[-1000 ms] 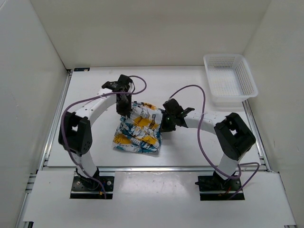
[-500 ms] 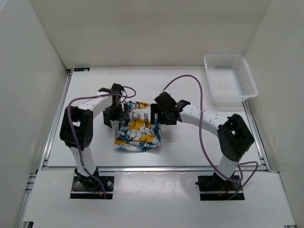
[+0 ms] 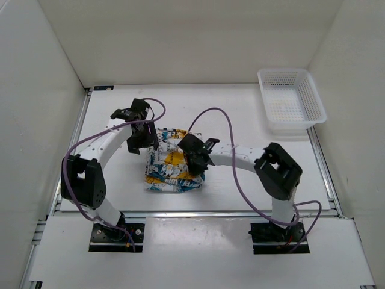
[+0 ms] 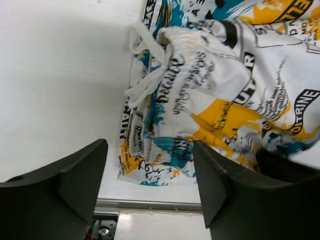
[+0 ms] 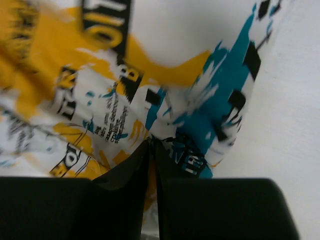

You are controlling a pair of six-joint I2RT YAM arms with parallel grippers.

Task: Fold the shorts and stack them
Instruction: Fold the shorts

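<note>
The shorts (image 3: 173, 171) lie bunched at the middle of the worktop (image 3: 234, 114), only partly folded. Left hand (image 4: 150, 150) gapes open over the drawstring edge. Right hand (image 5: 151, 146) is clamped on fabric. Judging by this, the fold is unfinished and stacking not started.

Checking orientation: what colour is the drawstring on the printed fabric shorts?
Plain white; the drawstring of the printed fabric shorts shows best in the left wrist view.

Shorts (image 3: 171, 170) on table (image 3: 240, 114), left hand (image 3: 141, 137) behind-left, right hand (image 3: 195, 161) atop; basket (image 3: 316, 100) far right.
</note>
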